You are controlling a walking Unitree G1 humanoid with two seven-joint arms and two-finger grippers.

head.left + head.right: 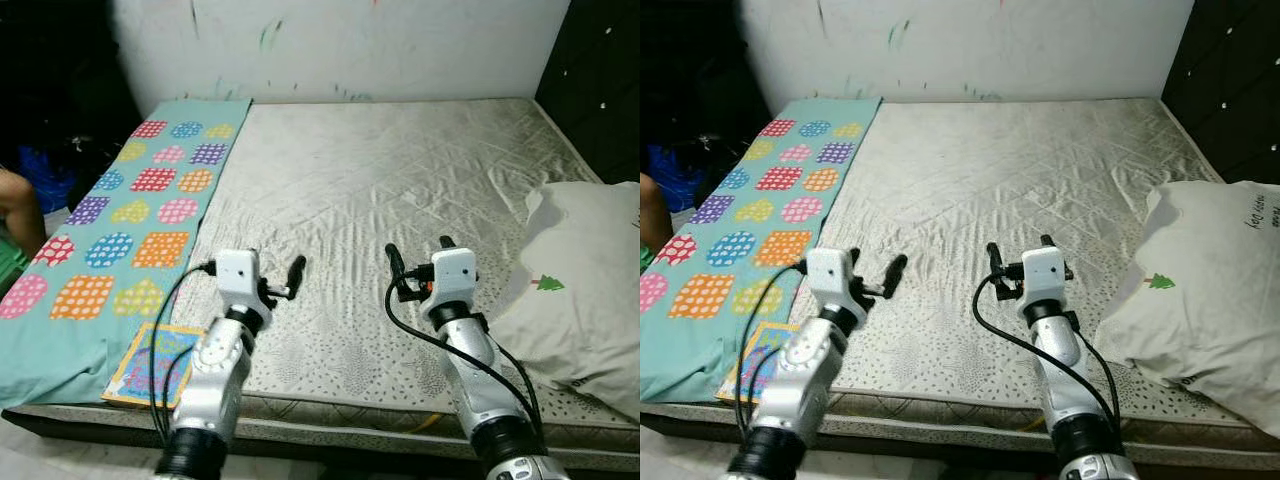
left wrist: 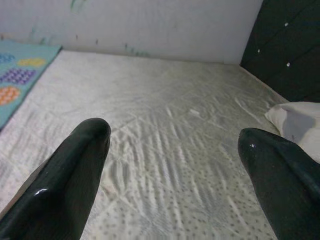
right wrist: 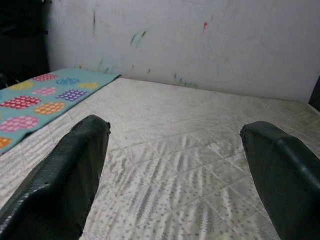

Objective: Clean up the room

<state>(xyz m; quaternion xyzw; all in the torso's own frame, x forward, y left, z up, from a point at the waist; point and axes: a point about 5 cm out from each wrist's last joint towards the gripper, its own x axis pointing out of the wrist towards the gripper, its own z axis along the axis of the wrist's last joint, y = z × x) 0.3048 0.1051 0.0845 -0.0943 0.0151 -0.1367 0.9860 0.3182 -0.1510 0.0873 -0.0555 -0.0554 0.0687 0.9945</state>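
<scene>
Left eye view: bed (image 1: 400, 170), bare quilted mattress; teal patterned blanket (image 1: 130, 215) at 9 o'clock; book (image 1: 155, 362) at 7; white pillow (image 1: 590, 290) at 3.
Left wrist view: left gripper (image 2: 175, 150) spread wide above the mattress, holding nothing.
Right wrist view: right gripper (image 3: 175, 145) likewise spread, empty.

We saw a teal cloth with dotted patches (image 1: 120, 225) flat at left, a colourful book (image 1: 150, 365) overlapping its lower edge, and a white pillow (image 1: 585, 290) at right.
</scene>
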